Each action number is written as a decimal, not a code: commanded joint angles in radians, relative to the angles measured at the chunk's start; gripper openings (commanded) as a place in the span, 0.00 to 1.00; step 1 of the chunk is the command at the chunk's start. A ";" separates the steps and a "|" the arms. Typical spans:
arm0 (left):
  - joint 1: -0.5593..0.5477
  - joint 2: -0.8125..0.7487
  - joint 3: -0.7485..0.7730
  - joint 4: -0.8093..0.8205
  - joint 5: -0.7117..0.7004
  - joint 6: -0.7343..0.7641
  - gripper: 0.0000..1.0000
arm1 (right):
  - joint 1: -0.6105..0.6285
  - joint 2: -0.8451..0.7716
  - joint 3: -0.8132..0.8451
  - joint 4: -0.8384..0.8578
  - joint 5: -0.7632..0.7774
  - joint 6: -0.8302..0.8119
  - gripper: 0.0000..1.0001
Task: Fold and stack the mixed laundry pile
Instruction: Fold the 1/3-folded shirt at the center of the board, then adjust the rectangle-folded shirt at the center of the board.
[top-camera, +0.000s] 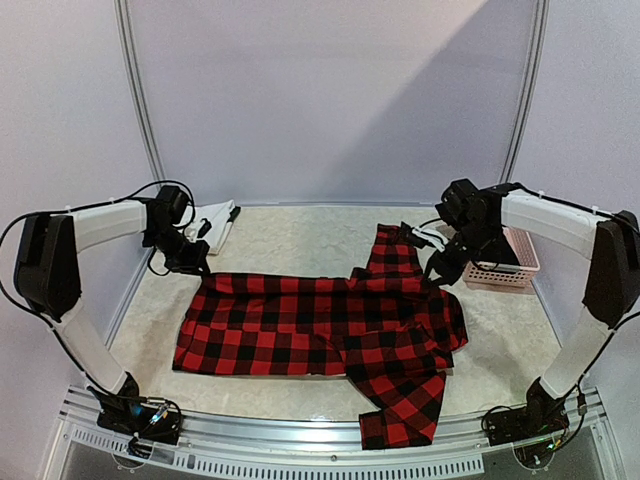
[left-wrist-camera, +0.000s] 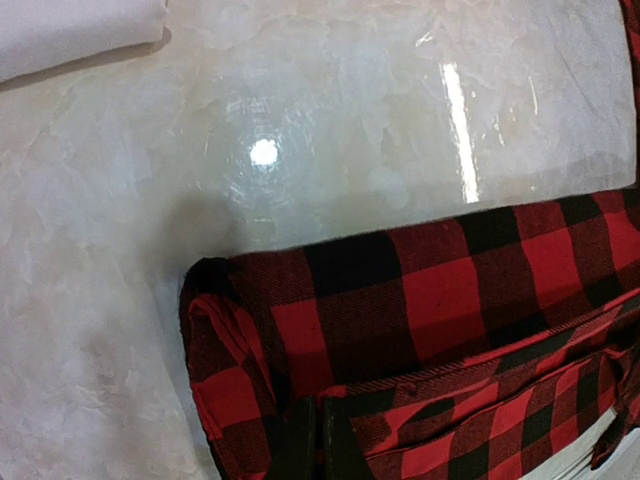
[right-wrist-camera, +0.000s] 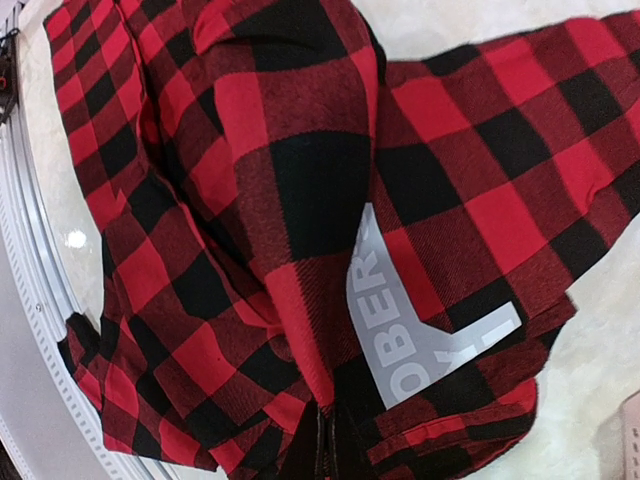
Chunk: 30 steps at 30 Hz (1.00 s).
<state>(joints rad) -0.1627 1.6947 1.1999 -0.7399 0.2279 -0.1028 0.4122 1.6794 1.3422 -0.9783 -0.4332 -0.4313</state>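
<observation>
Nearest the bases, one sleeve (top-camera: 405, 405) of the shirt (top-camera: 300, 325) trails toward the near edge of the worktop (top-camera: 300, 235) on the right side, its cuff close to the rail. Beyond it the shirt body lies across the middle with its far edge held up off the worktop, its long axis running left to right. Both arms reach to its far edge, one at each end. The left end effector (top-camera: 188, 260) sits at the far-left corner. In its wrist view the jaws look drawn narrow, with checked fabric gathered up around them, so it appears to be pinching that corner. The right end effector (top-camera: 447, 268) is at the far-right end by the collar. Its wrist view shows the same narrow slit buried in fabric, just beside a grey label (right-wrist-camera: 410, 335), so it too seems closed on the shirt. From both end effectors the bulk of the shirt therefore lies nearward, toward the bases, and a fold would likely carry the far edge across the short axis toward the near edge. A second sleeve (top-camera: 393, 248) points away to the far side, much nearer the right arm than the left. Farther back, a folded white cloth (top-camera: 215, 225) lies at the far left, just behind the left end effector and apart from the shirt. A pink basket (top-camera: 505, 262) stands at the far right, beside the right arm.
</observation>
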 joint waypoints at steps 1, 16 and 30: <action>-0.011 0.025 -0.019 -0.037 -0.003 0.015 0.00 | 0.002 0.027 -0.049 0.016 -0.005 -0.024 0.00; -0.036 -0.060 0.044 -0.035 -0.109 0.030 0.41 | -0.026 0.022 0.051 -0.042 0.001 -0.040 0.46; -0.097 0.207 0.184 -0.022 0.014 -0.024 0.37 | -0.171 0.277 0.135 0.124 0.162 0.079 0.46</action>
<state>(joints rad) -0.2531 1.8271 1.3708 -0.7567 0.2028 -0.1070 0.2493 1.8763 1.4437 -0.9119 -0.3294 -0.3817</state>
